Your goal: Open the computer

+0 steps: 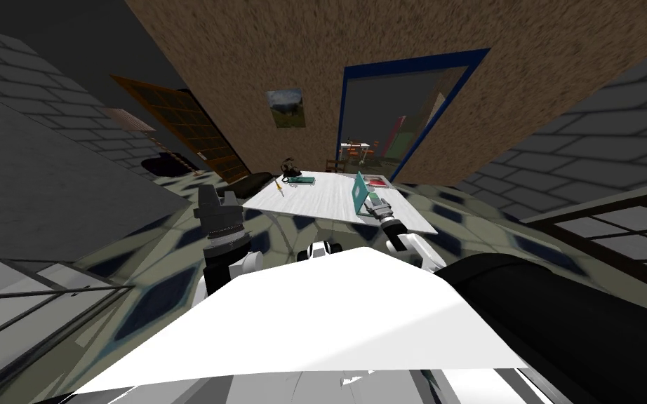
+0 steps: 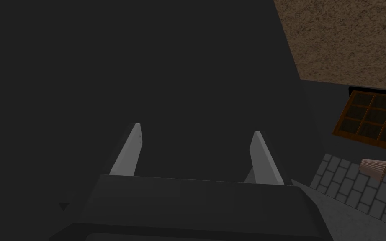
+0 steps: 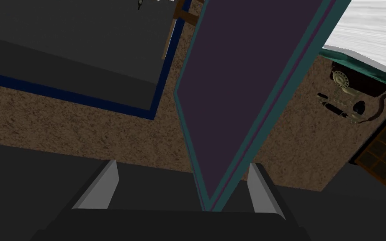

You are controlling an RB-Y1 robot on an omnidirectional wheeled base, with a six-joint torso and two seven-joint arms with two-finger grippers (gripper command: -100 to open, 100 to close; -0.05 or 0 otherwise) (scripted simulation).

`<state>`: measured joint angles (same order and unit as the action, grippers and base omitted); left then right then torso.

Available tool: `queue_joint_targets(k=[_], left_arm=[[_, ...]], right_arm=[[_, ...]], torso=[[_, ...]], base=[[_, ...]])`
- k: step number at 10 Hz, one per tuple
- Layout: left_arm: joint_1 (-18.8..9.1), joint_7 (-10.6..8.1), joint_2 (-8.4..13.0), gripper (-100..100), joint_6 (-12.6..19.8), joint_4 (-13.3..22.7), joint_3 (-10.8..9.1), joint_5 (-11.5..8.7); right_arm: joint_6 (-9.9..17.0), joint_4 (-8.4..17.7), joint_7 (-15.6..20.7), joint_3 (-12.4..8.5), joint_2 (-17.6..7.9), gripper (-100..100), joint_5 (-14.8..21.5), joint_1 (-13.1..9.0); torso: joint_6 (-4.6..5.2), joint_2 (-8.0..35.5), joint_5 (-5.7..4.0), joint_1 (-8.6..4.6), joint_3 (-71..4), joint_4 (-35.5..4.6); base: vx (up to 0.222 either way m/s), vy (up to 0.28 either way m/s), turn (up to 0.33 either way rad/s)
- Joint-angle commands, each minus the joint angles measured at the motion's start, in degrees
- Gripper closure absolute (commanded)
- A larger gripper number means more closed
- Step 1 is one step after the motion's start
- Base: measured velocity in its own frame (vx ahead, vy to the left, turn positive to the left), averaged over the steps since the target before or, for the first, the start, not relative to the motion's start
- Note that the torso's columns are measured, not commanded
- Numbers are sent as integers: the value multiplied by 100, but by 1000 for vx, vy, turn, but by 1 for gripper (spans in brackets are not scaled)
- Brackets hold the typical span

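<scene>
The right gripper [image 3: 183, 163] has its two fingers spread wide, gripping nothing. A corner of the laptop's [image 3: 246, 83] raised lid stands between them, much nearer one finger than the other. Whether it touches that finger I cannot tell. From the hand's camera the dark screen and its teal rim are plain. The head camera shows what that one cannot: the laptop [image 1: 359, 193] stands partly open at about three o'clock on the white table [image 1: 315, 200], lid up, with the gripper at its near edge. A black telephone [image 1: 290, 170] sits at about eleven o'clock on the table, well apart from the laptop. The left gripper [image 2: 196, 129] is held up off the table's nine o'clock side, fingers also apart and empty.
</scene>
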<state>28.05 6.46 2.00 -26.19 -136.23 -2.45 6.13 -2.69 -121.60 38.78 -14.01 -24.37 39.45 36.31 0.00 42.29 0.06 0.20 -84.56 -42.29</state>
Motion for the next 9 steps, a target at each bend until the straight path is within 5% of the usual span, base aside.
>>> queue_joint_targets(k=[1, 6, 9], left_arm=[[0, 0, 0, 0, 0, 0, 0, 0], [0, 0, 1, 0, 0, 0, -1, 0], [0, 0, 3, 0, 0, 1, -2, 0]], right_arm=[[277, 59, 328, -141, -207, -100, 325, 81], [664, 185, 861, -377, -526, -100, 865, 179], [562, 160, 790, -433, -492, -100, 787, 237]], torso=[[0, 0, -3, -14, 0, 0], [1, 0, -6, -16, 1, 0], [-1, -15, -18, -58, -7, 3]], base=[[98, 197, -113], [89, 166, -91], [88, 32, 4]])
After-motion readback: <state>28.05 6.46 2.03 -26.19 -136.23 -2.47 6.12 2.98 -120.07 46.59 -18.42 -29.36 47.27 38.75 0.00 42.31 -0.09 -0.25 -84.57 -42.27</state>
